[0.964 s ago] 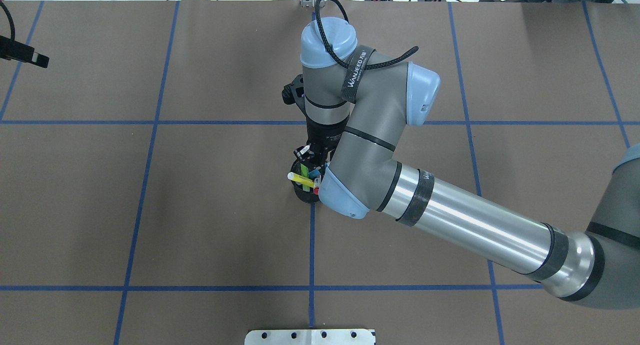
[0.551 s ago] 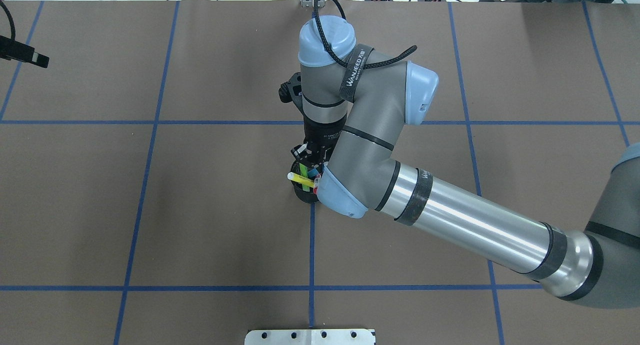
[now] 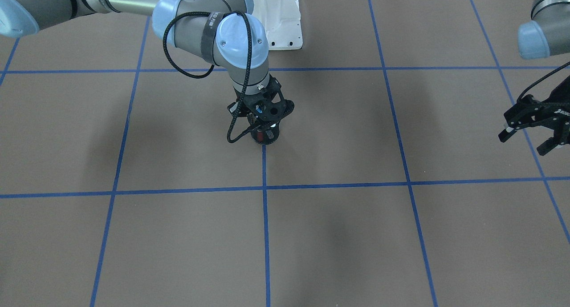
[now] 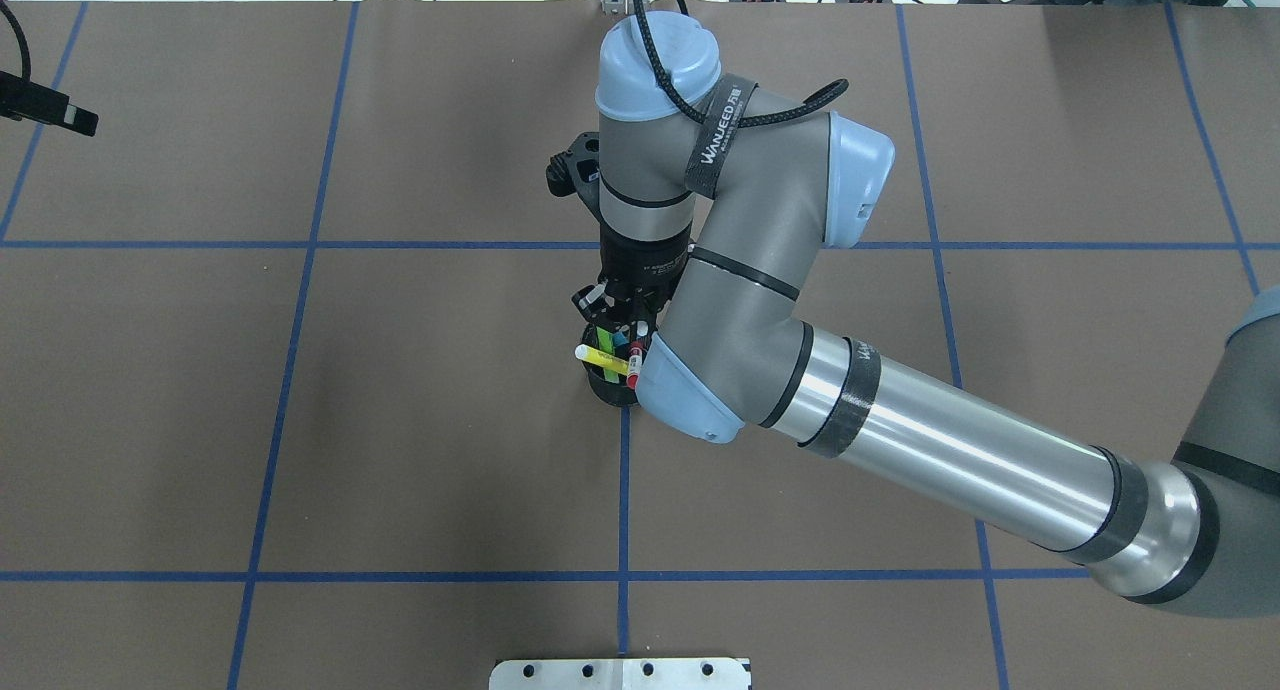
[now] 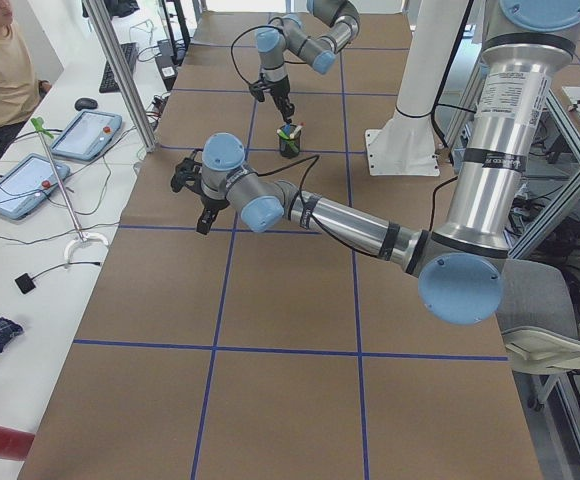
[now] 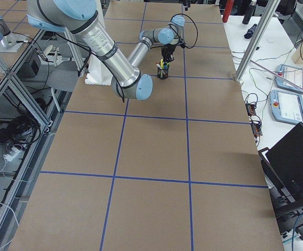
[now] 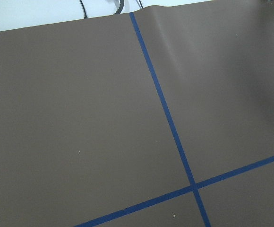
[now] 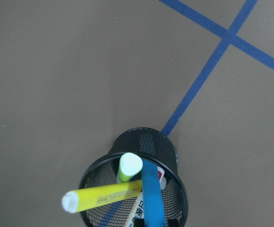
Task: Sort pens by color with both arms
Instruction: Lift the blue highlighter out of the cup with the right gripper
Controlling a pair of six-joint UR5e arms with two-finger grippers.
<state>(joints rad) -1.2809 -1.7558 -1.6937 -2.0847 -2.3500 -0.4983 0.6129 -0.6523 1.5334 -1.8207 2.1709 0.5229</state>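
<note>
A black mesh cup (image 8: 172, 156) stands on a blue tape line at the table's middle and also shows in the overhead view (image 4: 606, 390). It holds the yellow pen (image 8: 104, 195), the neon green pen (image 8: 129, 166), the blue pen (image 8: 152, 198) and the white red-capped pen (image 4: 634, 362). My right gripper (image 4: 620, 322) hangs right over the cup. The blue pen runs up to it, and the gripper looks shut on that pen. My left gripper (image 3: 530, 138) is open and empty, hovering far off at the table's left side.
The brown paper table cover (image 4: 400, 420) carries a grid of blue tape lines. The white pedestal base (image 3: 285, 26) sits at the robot's edge. An operator and tablets (image 5: 85, 135) are on a side table beyond the far edge.
The right arm's wrist has risen a little over the cup and shifted slightly. The white red-capped pen shows more. The left gripper has not moved.
</note>
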